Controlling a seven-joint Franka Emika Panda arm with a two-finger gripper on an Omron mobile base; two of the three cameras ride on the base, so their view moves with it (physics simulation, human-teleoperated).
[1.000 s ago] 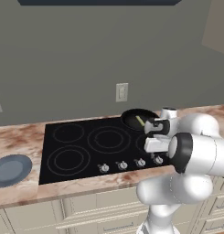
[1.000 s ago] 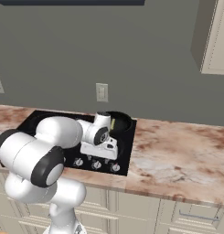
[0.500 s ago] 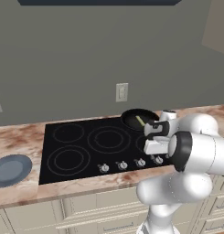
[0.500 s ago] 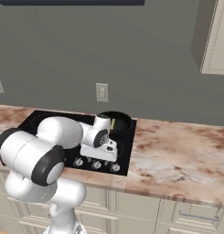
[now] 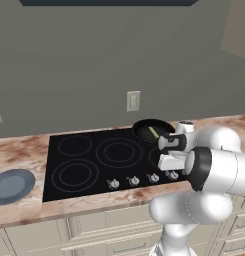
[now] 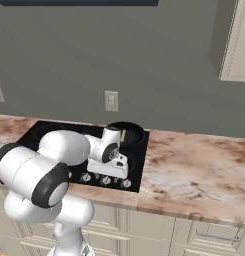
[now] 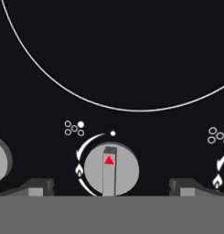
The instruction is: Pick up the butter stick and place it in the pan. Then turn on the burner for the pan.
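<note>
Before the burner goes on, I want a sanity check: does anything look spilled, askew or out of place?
Nothing stands out. The butter stick lies inside the pan on the cooktop, and the open gripper faces a knob.

In the hand view a grey knob [image 7: 111,170] stands at six o'clock, midway between the spread fingertips [image 7: 38,186] of the gripper [image 7: 109,188], with bare black glass on either flank for them to pass. Neighbour knobs [image 7: 1,161] sit at nine and three o'clock, well apart from it. Toward twelve o'clock the cooktop [image 5: 94,155] lies flat and open across a burner ring [image 7: 118,55]. From the left base view, the pan [image 5: 151,130] holding the butter stick [image 5: 153,132] blocks the back right burner; the plate [image 5: 11,185] lies far off at nine o'clock on the counter [image 6: 194,170].
</note>
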